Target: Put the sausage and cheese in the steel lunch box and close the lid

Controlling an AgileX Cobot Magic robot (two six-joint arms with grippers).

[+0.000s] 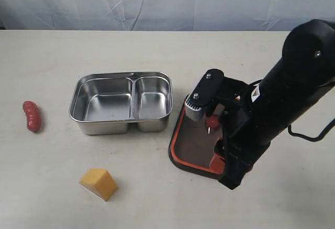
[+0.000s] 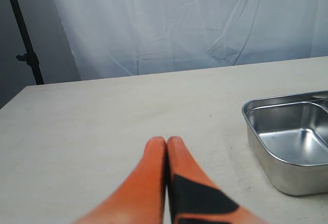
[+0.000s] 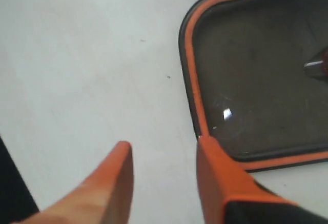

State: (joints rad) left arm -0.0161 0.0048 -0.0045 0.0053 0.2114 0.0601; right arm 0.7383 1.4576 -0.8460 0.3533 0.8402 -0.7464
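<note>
In the exterior view the steel lunch box (image 1: 104,127) stands in the middle of the frame, and both its compartments are empty. The sausage (image 1: 32,116) lies on the table (image 1: 52,56) at the left edge, well apart from the box. The cheese (image 1: 98,183) lies at the lower left. The lid (image 1: 191,140) lies just right of the box with its orange seal up, and the right arm hangs over it.

In the left wrist view the left gripper (image 2: 166,142) is clenched on nothing, its fingers pressed together above bare table, with the box near.

In the right wrist view the right gripper (image 3: 164,149) is partly open and closing, with only table between its fingers. One fingertip is at the corner of the lid; I cannot tell if it touches.

The lid seems to come first, and the food after it. The right gripper should close on the edge of the lid. The left gripper should then spread its fingers and take the sausage across its narrow side.
</note>
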